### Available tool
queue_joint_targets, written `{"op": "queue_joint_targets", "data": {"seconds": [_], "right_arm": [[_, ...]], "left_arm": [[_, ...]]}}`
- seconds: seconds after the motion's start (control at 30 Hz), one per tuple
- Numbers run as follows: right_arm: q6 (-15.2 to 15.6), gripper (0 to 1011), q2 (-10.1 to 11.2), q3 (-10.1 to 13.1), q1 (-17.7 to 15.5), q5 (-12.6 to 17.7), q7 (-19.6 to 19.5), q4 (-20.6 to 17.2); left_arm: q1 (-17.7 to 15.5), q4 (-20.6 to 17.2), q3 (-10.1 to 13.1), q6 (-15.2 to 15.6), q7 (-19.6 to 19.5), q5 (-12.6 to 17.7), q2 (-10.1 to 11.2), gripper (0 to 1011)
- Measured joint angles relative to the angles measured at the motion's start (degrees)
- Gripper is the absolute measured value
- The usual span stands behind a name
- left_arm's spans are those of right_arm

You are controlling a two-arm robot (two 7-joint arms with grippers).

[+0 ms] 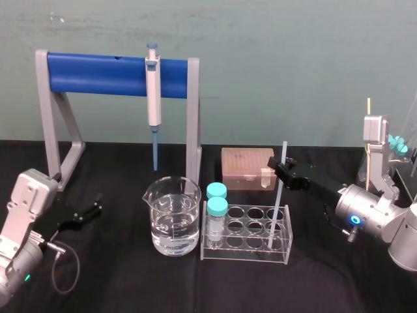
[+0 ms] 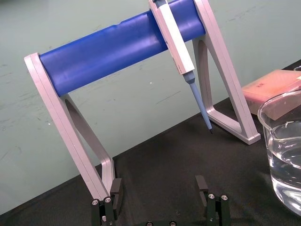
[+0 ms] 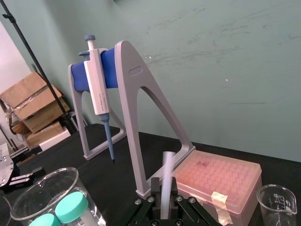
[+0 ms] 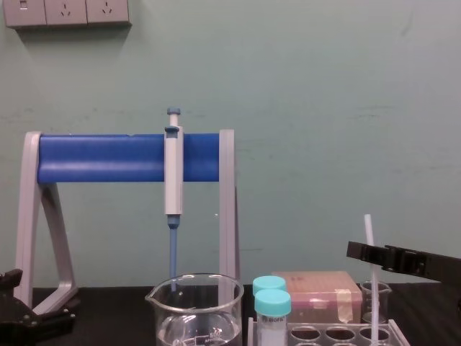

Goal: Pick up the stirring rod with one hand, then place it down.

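The right gripper (image 1: 285, 168) was clenched on the long, thin white stirring rod (image 1: 279, 195), its two short black jaws pressed on the shaft a little below the top end. In the right wrist view the rod (image 3: 165, 179) rose straight up from between the gripper's (image 3: 165, 194) jaws. From the grip the rod ran down, slightly tilted, and its lower end stood in a front well of the clear plastic tube rack (image 1: 244, 255) directly beneath the gripper. In the chest view the rod (image 4: 369, 231) stuck out above the gripper (image 4: 372, 254).

Just to this gripper's left and a little behind it sat a pink lidded tip box (image 1: 246, 166). Below it and to its left, two vials with teal screw caps (image 1: 217, 207) stood in the rack's far-left wells. Beyond them, farther left, was a clear glass beaker (image 1: 172, 215) part-filled with water. Farther left and behind, a grey pipette with a blue tip (image 1: 154, 91) hung from a grey stand with a blue crossbar (image 1: 98, 73).

The left gripper (image 1: 96, 207) lay low over the black table (image 1: 130, 287), well apart from the rod. In the left wrist view the left gripper's (image 2: 159, 186) fingers were spread wide and held nothing.
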Motion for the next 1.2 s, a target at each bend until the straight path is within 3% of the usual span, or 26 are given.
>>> {"op": "queue_joint_targets", "data": {"seconds": [0.1, 0.6, 1.2], "right_arm": [[0.0, 75, 0.0, 0.0, 0.0, 0.0, 0.01, 0.0], [0.0, 75, 0.0, 0.0, 0.0, 0.0, 0.01, 0.0], [-0.89, 75, 1.9, 0.19, -2.81, -1.55, -4.09, -8.75]], "left_arm": [[0.0, 0.0, 0.0, 0.0, 0.0, 0.0, 0.0, 1000], [0.0, 0.0, 0.0, 0.0, 0.0, 0.0, 0.0, 1000], [0.0, 0.0, 0.0, 0.0, 0.0, 0.0, 0.0, 1000]]}}
